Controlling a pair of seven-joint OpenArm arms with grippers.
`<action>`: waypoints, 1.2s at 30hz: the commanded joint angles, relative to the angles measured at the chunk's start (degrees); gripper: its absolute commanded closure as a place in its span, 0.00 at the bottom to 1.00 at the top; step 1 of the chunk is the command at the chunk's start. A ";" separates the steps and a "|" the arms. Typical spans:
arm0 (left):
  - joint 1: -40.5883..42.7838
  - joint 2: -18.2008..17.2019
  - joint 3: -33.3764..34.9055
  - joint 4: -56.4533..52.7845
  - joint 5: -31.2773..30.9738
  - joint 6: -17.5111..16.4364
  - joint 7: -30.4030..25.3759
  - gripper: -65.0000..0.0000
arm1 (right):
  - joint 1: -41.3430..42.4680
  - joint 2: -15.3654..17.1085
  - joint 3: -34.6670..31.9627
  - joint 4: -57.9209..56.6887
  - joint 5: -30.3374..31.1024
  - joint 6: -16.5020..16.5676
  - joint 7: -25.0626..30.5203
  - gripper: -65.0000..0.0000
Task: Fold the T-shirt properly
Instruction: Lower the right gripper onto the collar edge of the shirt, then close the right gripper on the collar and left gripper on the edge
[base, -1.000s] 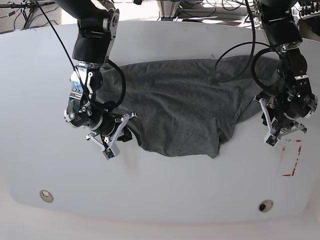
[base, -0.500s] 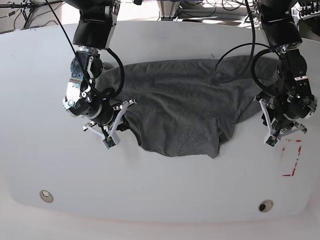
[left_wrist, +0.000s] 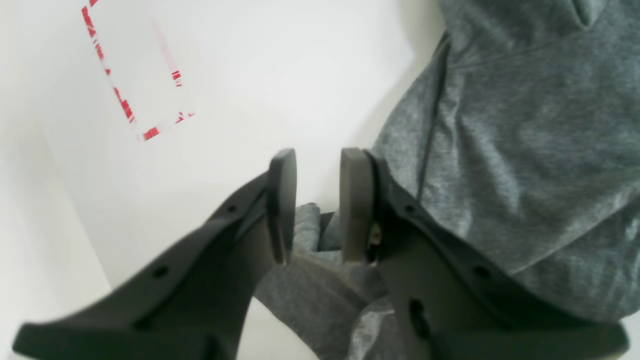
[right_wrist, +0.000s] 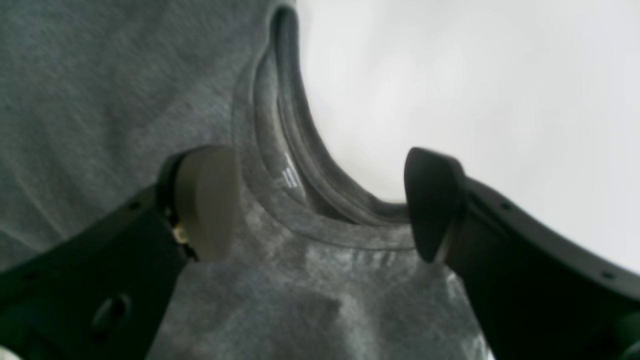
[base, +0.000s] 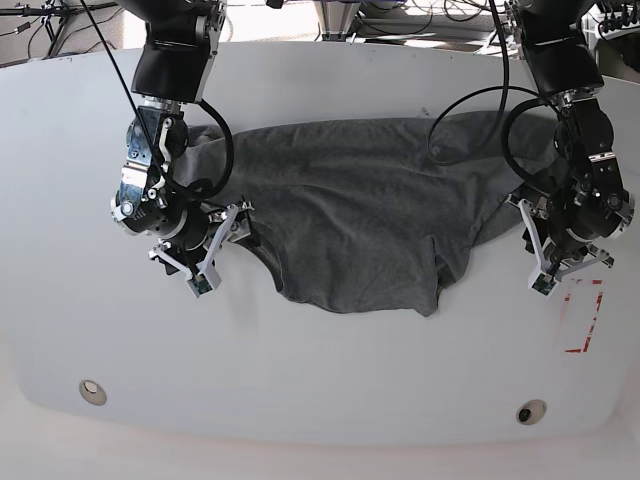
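Observation:
The dark grey T-shirt lies crumpled across the middle of the white table. Its lower part is folded up, with a flap hanging at the front. My right gripper stands at the shirt's left edge in the base view. In the right wrist view that gripper is open wide, and the ribbed collar lies loose under the gap. My left gripper is at the shirt's right edge. In the left wrist view its jaws stand nearly together with nothing between them, above the edge of the T-shirt.
A red-dashed rectangle is marked on the table just in front of the left gripper. Two round holes sit near the front edge. A black cable loops over the shirt's right shoulder. Stands and wiring crowd the back.
My right gripper has opened wide and let go of the collar, and that arm has drawn back to the left and a little farther away. The left arm has stayed where it was.

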 joint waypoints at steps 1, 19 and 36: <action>-1.19 -0.65 -0.16 1.19 -0.18 0.10 -0.39 0.79 | 2.29 0.66 0.18 -1.59 0.73 -0.05 1.58 0.21; -3.08 1.67 -0.57 0.21 0.07 0.10 1.00 0.59 | 6.59 -0.83 0.20 -17.57 0.64 -0.05 5.55 0.24; -3.07 1.33 -0.98 0.14 0.18 0.10 0.53 0.71 | 4.81 -0.79 -0.52 -16.84 0.48 -0.05 5.48 0.54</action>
